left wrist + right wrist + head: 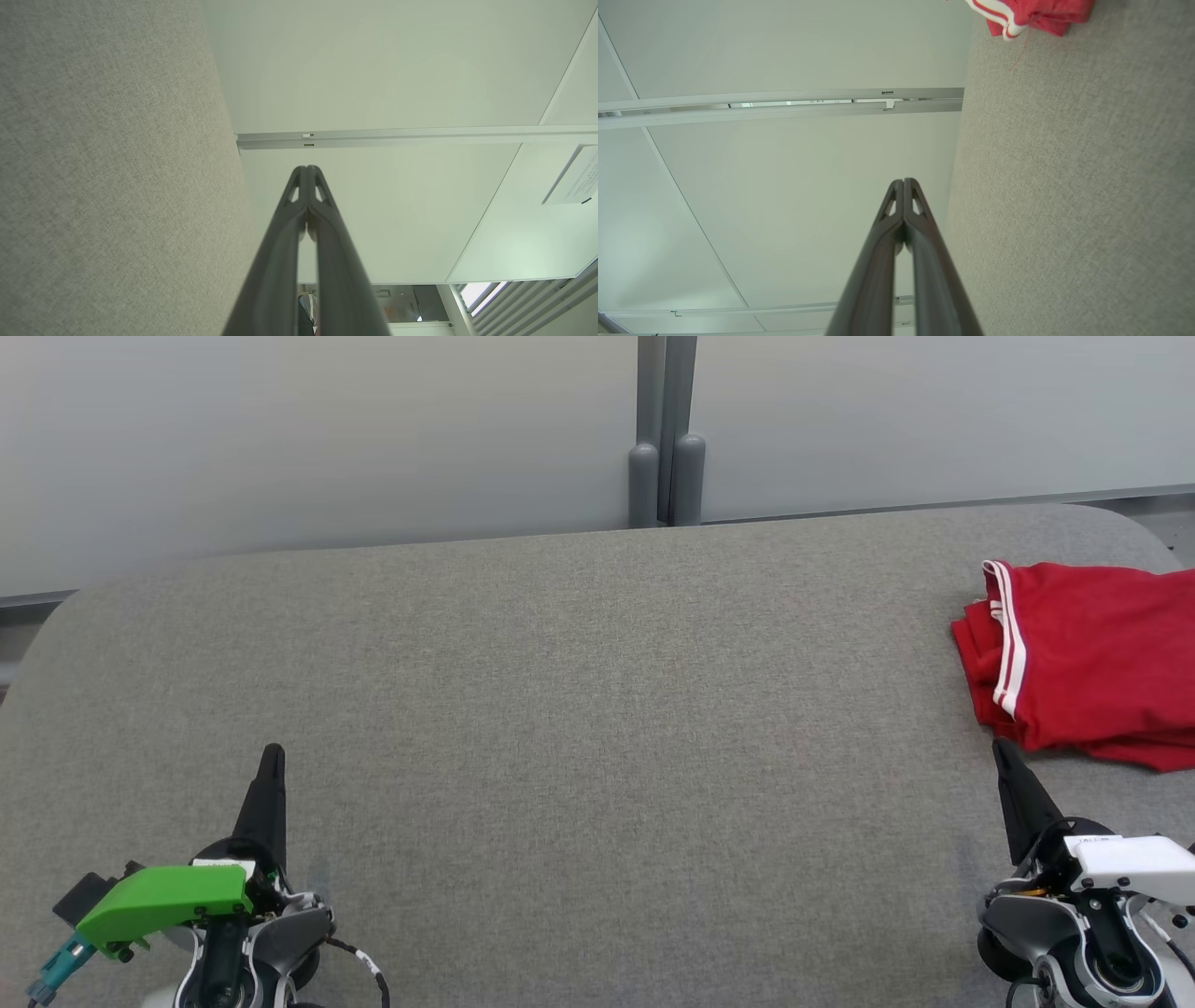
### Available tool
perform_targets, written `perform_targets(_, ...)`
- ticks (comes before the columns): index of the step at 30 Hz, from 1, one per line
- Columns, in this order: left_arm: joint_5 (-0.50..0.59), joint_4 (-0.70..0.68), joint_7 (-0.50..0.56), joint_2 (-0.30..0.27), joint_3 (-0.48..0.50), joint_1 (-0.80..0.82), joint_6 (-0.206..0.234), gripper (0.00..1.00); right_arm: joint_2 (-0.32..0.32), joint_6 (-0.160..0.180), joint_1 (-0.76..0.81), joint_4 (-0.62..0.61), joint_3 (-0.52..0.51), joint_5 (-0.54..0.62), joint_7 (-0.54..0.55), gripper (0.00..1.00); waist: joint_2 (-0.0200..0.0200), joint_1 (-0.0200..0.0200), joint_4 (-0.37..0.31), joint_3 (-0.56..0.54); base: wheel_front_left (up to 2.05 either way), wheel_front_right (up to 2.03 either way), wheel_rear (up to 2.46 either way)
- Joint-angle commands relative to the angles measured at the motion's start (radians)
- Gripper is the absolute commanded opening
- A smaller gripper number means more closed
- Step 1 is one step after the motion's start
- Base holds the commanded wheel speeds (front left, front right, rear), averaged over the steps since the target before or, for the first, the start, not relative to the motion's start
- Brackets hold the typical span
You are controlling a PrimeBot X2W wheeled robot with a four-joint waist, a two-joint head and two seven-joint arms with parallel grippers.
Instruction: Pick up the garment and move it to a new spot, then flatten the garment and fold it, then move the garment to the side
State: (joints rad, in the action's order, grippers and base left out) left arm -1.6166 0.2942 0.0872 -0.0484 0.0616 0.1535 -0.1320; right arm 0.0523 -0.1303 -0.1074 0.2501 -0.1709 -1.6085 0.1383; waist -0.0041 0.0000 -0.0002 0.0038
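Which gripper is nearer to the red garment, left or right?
Right. The right gripper has its tip close beside the red garment; the left gripper is far away, at the opposite side.

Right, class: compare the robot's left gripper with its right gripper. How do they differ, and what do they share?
The left gripper carries a green cover; the right gripper a white cover. The left gripper points over bare grey surface; the right gripper's tip is close by the red garment. Both are shut and hold nothing.

Grey fabric table (560,709), pale partition wall (317,439)
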Motion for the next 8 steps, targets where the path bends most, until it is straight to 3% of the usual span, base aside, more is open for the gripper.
perform_targets(1, 0.002, 0.000, 0.004, 0.000, 0.003, 0.011, -0.003, 0.00, 0.001, -0.001, -0.009, 0.001, -0.002, 0.001, 0.003, 0.00, 0.0041, 0.0000, 0.000, 0.000, 0.00, 0.00, 0.00)
perform_targets(8, 0.002, 0.000, 0.005, 0.000, 0.003, 0.011, -0.003, 0.00, 0.001, -0.001, -0.009, 0.001, -0.003, 0.001, 0.003, 0.00, 0.0041, 0.0000, 0.000, 0.000, 0.00, 0.00, 0.00)
